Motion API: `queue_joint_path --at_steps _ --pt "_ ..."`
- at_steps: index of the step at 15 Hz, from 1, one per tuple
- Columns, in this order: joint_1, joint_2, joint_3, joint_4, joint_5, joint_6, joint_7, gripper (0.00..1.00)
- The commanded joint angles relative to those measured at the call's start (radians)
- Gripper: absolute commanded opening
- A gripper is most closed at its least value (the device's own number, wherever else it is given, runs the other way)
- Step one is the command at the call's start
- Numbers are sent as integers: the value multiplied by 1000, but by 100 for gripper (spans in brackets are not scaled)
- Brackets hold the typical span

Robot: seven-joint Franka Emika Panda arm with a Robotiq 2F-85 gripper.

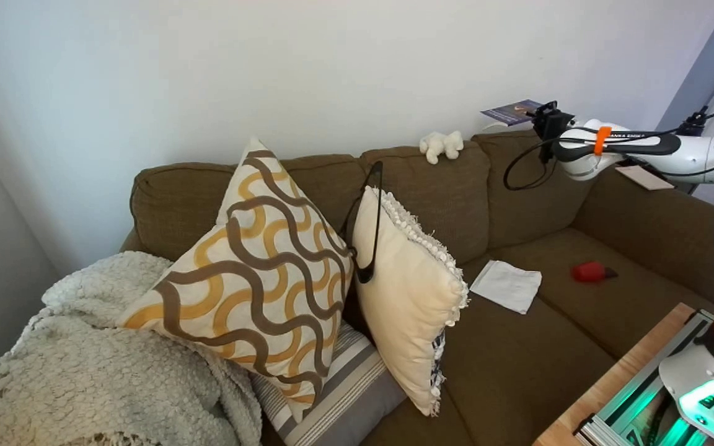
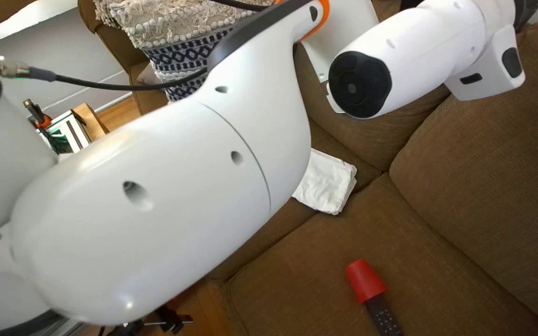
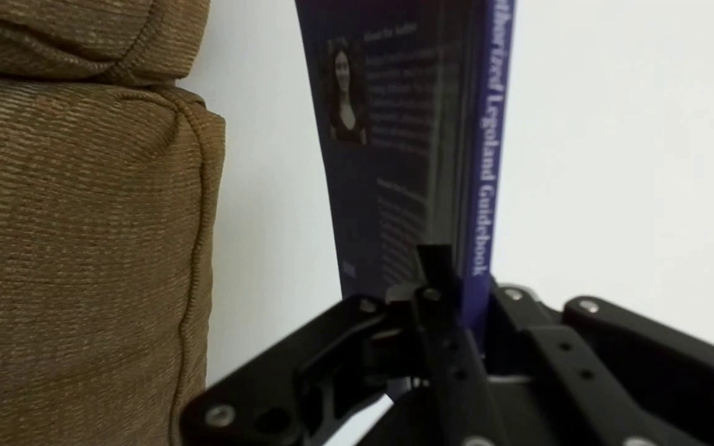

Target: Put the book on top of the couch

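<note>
The book (image 1: pixel 511 113) is thin with a dark blue-purple cover. It is held out flat above the top of the couch's back, near the wall, in an exterior view. The olive-brown couch (image 1: pixel 431 210) also shows in an exterior view (image 2: pixel 484 168) and at the left of the wrist view (image 3: pixel 78 248). My gripper (image 1: pixel 538 115) is shut on one end of the book. In the wrist view, the fingers (image 3: pixel 471 297) pinch the book (image 3: pixel 388 155) near its spine, and a gap shows between it and the couch. I cannot see the book or the fingertips in an exterior view where the arm blocks much.
A white plush toy (image 1: pixel 441 146) sits on the couch's back. A patterned pillow (image 1: pixel 264 266), a cream pillow (image 1: pixel 400 291) and a black hanger (image 1: pixel 367 272) are at the left. A white cloth (image 1: pixel 507 285) and red object (image 1: pixel 590 272) lie on the seat. A pale flat thing (image 1: pixel 644 178) lies on the armrest.
</note>
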Motion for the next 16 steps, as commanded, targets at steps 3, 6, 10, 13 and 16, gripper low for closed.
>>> queue_joint_path --at_steps 3,6,10,13,16 --pt "151 -2 -12 221 -86 -92 164 3" --pt "151 -2 -6 194 -44 -85 117 10" --pt "187 -2 -27 223 -40 -36 151 3" --pt "192 -2 -27 226 -182 -10 241 3" --pt "217 -2 -55 290 -253 -40 324 3"
